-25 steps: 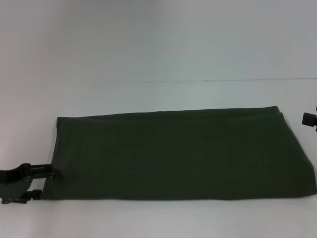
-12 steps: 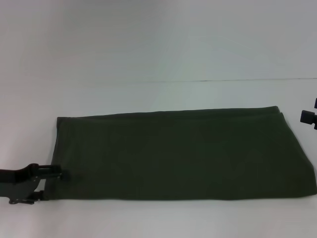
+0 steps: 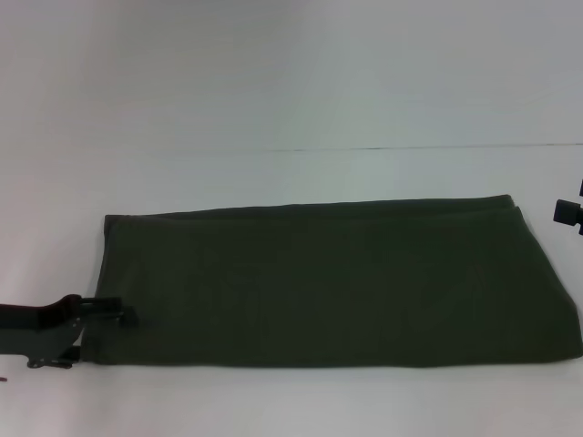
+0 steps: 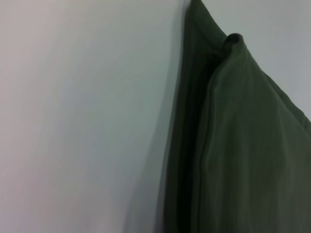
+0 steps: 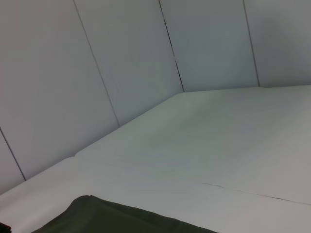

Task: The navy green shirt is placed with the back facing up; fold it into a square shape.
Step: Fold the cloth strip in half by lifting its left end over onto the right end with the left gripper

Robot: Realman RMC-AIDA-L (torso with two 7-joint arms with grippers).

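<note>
Head view | left claw (image 3: 107,330) slid further onto navy green shirt (image 3: 337,282) — one finger above, one below | right claw (image 3: 568,214) parked — state unclear

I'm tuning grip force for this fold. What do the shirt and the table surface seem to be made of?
The navy green shirt looks like soft, matte knit fabric, probably cotton: no sheen, limp layered edges. The table looks like a smooth, hard white board, possibly laminate, with a thin seam line across it.
</note>
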